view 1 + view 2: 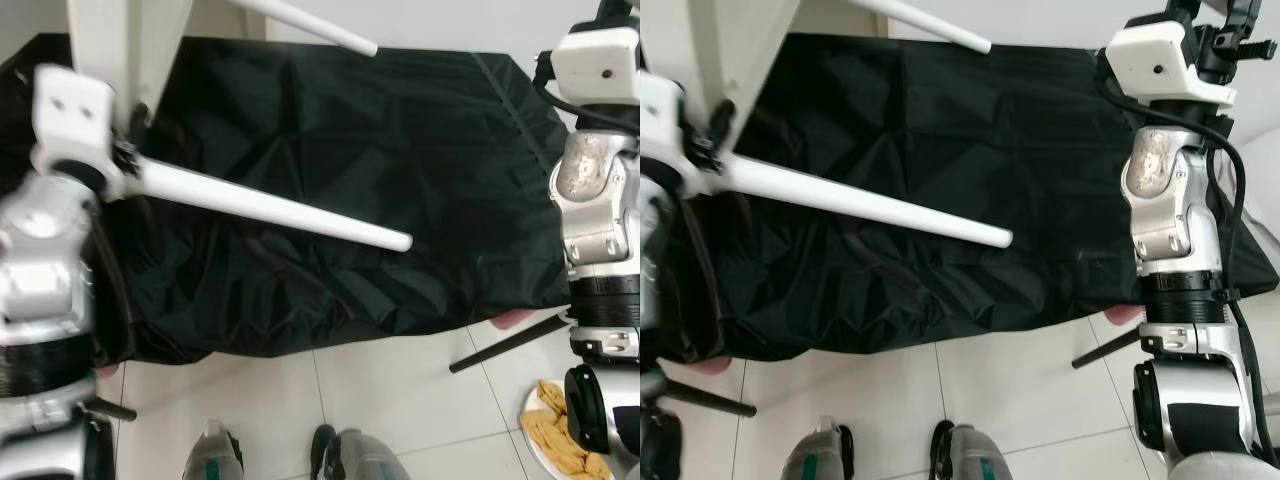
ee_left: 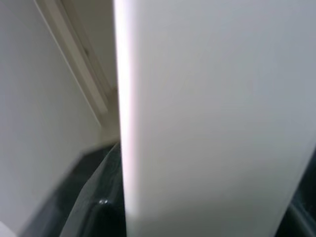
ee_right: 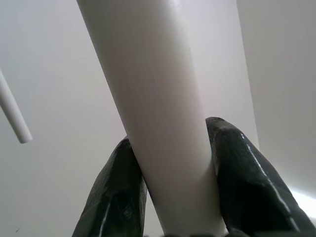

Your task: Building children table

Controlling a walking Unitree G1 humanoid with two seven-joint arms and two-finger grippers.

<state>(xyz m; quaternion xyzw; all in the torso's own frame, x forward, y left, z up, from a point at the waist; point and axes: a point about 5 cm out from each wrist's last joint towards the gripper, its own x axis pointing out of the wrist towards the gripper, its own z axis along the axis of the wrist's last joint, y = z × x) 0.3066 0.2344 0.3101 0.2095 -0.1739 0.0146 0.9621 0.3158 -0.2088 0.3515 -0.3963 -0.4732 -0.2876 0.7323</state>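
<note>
1. The white children's table top (image 1: pixel 120 40) stands on edge at the far left, just above the left arm's wrist block, with two round white tapered legs reaching out from it: the near white leg (image 1: pixel 270 205) slants down across the middle, and the far white leg (image 1: pixel 310 25) runs along the top.
2. In the right wrist view, the right gripper (image 3: pixel 173 173) has its two black fingers (image 3: pixel 247 182) clamped on either side of a thick white round leg (image 3: pixel 153 113); another thin white leg (image 3: pixel 12 111) shows to one side, well apart.
3. In the left wrist view a broad white panel (image 2: pixel 212 113) lies right against the lens; whether the left gripper is open or closed cannot be told.
4. Beneath both arms spreads a crumpled black fabric sheet (image 1: pixel 380 150), covering a low surface.
5. Nearer the robot lies a white tiled floor (image 1: pixel 390 390).
6. A black rod (image 1: pixel 505 345) pokes from under the sheet by the right arm.
7. A white plate of yellowish pieces (image 1: pixel 555 430) sits on the floor beside the right arm's lower part.
</note>
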